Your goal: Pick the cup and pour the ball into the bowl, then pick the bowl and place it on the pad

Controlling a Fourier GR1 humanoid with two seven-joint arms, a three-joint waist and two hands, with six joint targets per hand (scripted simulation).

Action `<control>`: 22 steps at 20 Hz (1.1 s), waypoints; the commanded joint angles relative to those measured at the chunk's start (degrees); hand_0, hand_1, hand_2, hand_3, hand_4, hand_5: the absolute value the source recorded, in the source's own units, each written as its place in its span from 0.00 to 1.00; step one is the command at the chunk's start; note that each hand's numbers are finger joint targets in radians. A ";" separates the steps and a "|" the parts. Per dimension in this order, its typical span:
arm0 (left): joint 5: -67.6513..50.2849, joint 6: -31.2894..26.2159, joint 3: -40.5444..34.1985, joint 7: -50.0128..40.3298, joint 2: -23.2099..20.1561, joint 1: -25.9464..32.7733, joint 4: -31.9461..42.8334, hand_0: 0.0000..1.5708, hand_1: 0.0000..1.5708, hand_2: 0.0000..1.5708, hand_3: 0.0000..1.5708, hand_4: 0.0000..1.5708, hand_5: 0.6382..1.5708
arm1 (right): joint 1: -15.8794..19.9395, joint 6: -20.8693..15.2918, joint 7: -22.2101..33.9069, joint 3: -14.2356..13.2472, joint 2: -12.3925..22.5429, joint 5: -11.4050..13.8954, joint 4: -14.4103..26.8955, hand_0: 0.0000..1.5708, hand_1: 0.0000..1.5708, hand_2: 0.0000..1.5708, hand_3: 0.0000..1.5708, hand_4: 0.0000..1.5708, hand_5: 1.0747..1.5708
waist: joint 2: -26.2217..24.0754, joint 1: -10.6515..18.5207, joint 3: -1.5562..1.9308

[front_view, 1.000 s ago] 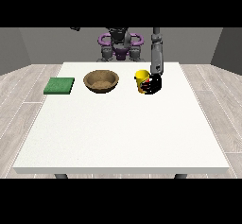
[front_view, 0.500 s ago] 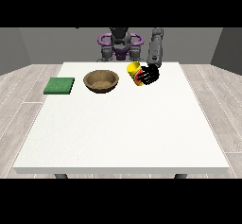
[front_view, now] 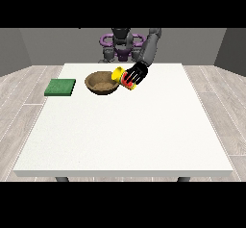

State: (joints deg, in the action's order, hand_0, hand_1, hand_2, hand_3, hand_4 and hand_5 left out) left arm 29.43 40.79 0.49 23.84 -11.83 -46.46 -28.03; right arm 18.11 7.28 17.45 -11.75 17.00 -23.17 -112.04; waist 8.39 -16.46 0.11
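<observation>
A humanoid robot at the far edge of a large white table tips a yellow cup toward a brown bowl. The black hand at the view's right has its fingers curled round the cup — a red band shows between them — and carries it above the table, tilted over so that its open mouth faces the bowl's right rim. The cup's yellow lip sits just beside that rim, near enough that contact cannot be ruled out. The ball cannot be made out, either in the cup or in the bowl, whose inside shows only brown.

The bowl stands upright on the far half of the table, a little left of centre. Well apart to its left lies a flat green pad, square to the table edge, with nothing on it. The grey arm of the working hand slants down from the robot's shoulder to the cup. The other hand does not show — only the robot's dark torso and purple shoulder fittings appear behind the table.
</observation>
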 commanded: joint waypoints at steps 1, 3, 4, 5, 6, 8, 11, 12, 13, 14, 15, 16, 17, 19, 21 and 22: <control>7.02 3.15 3.97 -8.77 0.23 -5.06 3.15 0.89 0.89 1.00 1.00 0.59 0.99 | 1.34 -1.36 -0.61 0.48 -0.72 1.96 2.14 0.00 0.00 0.00 0.00 0.20 0.98 | -0.31 1.29 -0.06; 6.24 2.07 2.06 -8.10 -2.49 -5.84 4.04 0.89 0.89 1.00 1.00 0.59 0.99 | -0.69 -0.94 -0.70 2.46 -2.05 1.94 -2.31 0.00 0.00 0.00 0.00 0.21 0.98 | 1.73 -1.19 -0.11; 7.76 4.83 2.91 -10.61 -0.29 -6.44 4.30 0.89 0.89 1.00 1.00 0.59 0.99 | 0.53 1.68 -0.59 -0.29 0.44 -1.15 0.04 0.00 0.00 0.00 0.00 0.21 0.98 | 1.93 -1.75 -0.09; 11.21 7.08 5.72 -12.30 0.91 -5.48 5.14 0.89 0.89 1.00 1.00 0.59 0.99 | 1.42 -1.49 0.83 0.50 -0.23 1.82 1.48 0.00 0.00 0.00 0.00 0.22 0.99 | -0.56 1.39 -0.08; 12.99 8.36 6.22 -12.14 -2.03 -6.97 5.46 0.86 0.86 1.00 1.00 0.54 1.00 | 1.10 0.35 -2.28 0.26 -0.61 1.33 2.03 0.00 0.00 0.00 0.00 0.22 0.98 | 2.06 0.52 -0.05; 18.41 6.97 9.90 -19.28 -2.11 -10.91 8.24 0.87 0.87 1.00 1.00 0.51 1.00 | -1.02 1.06 -4.68 1.26 -1.74 3.45 5.41 0.00 0.00 0.00 0.00 0.21 0.99 | -0.62 0.77 0.04; 27.16 10.25 16.44 -24.76 1.40 -11.15 11.92 0.86 0.86 1.00 1.00 0.54 0.98 | 1.50 0.10 -2.56 0.40 -1.03 2.53 8.19 0.00 0.00 0.00 0.00 0.23 0.99 | -3.57 2.24 0.09; 28.96 9.11 17.28 -27.38 0.61 -12.33 13.60 0.86 0.86 1.00 1.00 0.55 0.98 | 0.02 0.86 -2.68 1.30 -1.71 2.11 7.64 0.00 0.00 0.00 0.00 0.23 0.99 | -4.49 0.77 0.07; 30.94 8.86 18.69 -28.35 0.62 -13.12 14.26 0.85 0.85 0.96 1.00 0.52 0.96 | 0.62 -0.47 -2.53 2.16 -2.50 3.36 7.31 0.00 0.00 0.00 0.00 0.24 0.99 | -4.51 1.36 0.03; 33.88 8.56 20.77 -32.37 2.65 -14.68 15.91 0.87 0.87 0.97 1.00 0.57 0.95 | 1.12 0.98 -3.45 1.14 -1.59 2.51 9.35 0.00 0.00 0.00 0.00 0.24 0.99 | -3.75 0.57 0.08; 36.27 8.08 23.33 -32.84 5.40 -13.09 16.49 0.86 0.86 0.96 0.97 0.59 0.93 | 2.22 0.26 -2.32 -0.09 -0.78 2.27 11.06 0.00 0.00 0.00 0.00 0.23 0.99 | -5.59 2.92 0.06; 39.05 8.71 25.52 -35.61 7.60 -12.92 17.59 0.84 0.84 0.91 0.91 0.62 0.90 | 0.50 0.29 -3.78 1.37 -2.02 3.95 11.45 0.00 0.00 0.00 0.00 0.24 0.99 | -6.00 2.96 0.07; 40.16 5.96 26.58 -36.64 8.80 -13.16 18.10 0.83 0.83 0.89 0.90 0.61 0.89 | 0.10 -0.29 -3.75 1.03 -2.34 4.01 11.86 0.00 0.00 0.00 0.00 0.24 0.99 | -8.22 3.70 0.03; 45.39 5.49 30.84 -39.26 8.32 -13.45 20.41 0.92 0.92 0.97 0.98 0.59 0.91 | -0.98 0.24 -4.13 1.95 -2.62 4.66 11.90 0.00 0.00 0.00 0.00 0.24 0.99 | -8.55 3.32 0.04; 50.30 3.32 34.92 -42.97 7.81 -15.22 22.26 0.94 0.94 1.00 1.00 0.62 0.91 | -0.94 1.03 -4.02 0.46 -2.02 3.13 14.25 0.00 0.00 0.00 0.00 0.24 0.99 | -9.19 4.21 0.08; 51.19 -0.67 35.84 -42.40 6.81 -17.75 22.65 0.95 0.95 1.00 1.00 0.60 0.94 | -1.11 1.98 -3.60 -0.09 -1.11 2.47 15.02 0.00 0.00 0.00 0.00 0.24 0.99 | -11.23 4.29 0.10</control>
State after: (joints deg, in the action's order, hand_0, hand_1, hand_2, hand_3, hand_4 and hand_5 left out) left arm 73.32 45.01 30.23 -14.04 -5.36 -61.06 -8.38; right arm 17.59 8.15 13.80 -10.85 15.15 -19.89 -99.77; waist 0.17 -13.19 0.16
